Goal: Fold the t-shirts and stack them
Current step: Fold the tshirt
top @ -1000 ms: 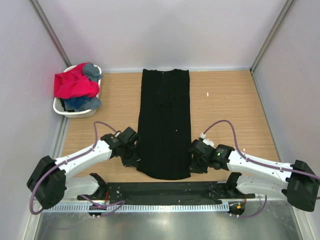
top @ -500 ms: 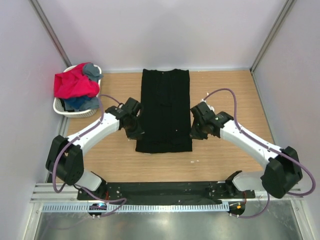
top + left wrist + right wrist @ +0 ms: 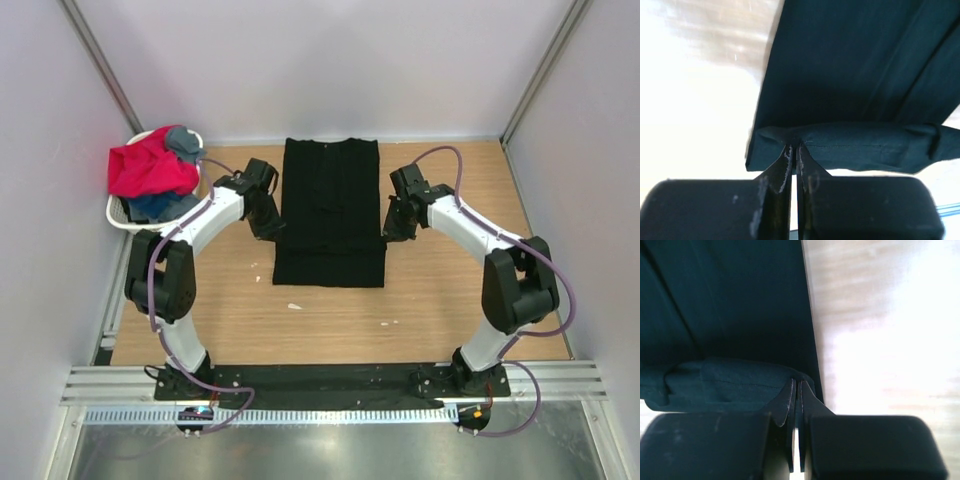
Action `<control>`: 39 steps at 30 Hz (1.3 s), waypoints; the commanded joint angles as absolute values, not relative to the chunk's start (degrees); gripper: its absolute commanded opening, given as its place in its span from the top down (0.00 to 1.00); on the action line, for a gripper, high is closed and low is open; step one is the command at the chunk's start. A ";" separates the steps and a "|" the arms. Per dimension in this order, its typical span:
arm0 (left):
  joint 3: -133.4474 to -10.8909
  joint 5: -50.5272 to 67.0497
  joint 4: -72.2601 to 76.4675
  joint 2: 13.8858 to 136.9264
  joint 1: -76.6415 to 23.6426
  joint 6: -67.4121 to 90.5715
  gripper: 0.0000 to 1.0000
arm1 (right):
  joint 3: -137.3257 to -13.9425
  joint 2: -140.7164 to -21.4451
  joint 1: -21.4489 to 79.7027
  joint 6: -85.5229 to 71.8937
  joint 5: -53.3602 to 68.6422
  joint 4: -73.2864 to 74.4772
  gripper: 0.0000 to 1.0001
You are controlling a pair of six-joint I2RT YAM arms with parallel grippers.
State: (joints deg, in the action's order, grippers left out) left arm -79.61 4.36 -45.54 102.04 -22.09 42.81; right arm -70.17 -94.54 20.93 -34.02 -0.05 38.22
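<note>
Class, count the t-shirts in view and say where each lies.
4. Black t-shirt on the table; red-pink t-shirt, grey t-shirt and blue t-shirt heaped in the basket. Others may hide underneath.

The right gripper (image 3: 795,390) sits at the bottom, two thick black blocks with thin tips. The tips are pressed close together — only a thin line shows between them — and they pinch the corner of the dark t-shirt (image 3: 740,305). Its hem (image 3: 730,382) is rolled over here, a puffy band with a row of stitches, running off to the left. Beyond it the rest of the cloth lies flat with long straight creases. To the right is the wooden table (image 3: 880,340), very bright and washed out.
</note>
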 commanded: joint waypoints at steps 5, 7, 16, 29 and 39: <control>-90.16 7.20 -44.65 108.10 -20.30 38.41 1.00 | -79.44 -102.38 18.02 -29.80 4.74 35.07 0.99; -91.84 7.47 -45.44 110.55 -20.04 38.06 1.00 | -81.99 -104.67 17.84 -29.62 5.19 35.07 0.99; -100.54 6.68 -47.20 116.45 -17.76 37.09 1.00 | -89.64 -111.18 15.82 -27.34 6.86 35.24 0.99; -106.07 6.24 -46.50 124.19 -16.96 36.65 0.97 | -97.47 -119.61 14.15 -26.02 7.12 35.77 0.99; -116.98 2.64 -53.08 123.50 -16.61 33.49 0.32 | -105.03 -116.47 13.01 -25.93 3.78 39.64 0.23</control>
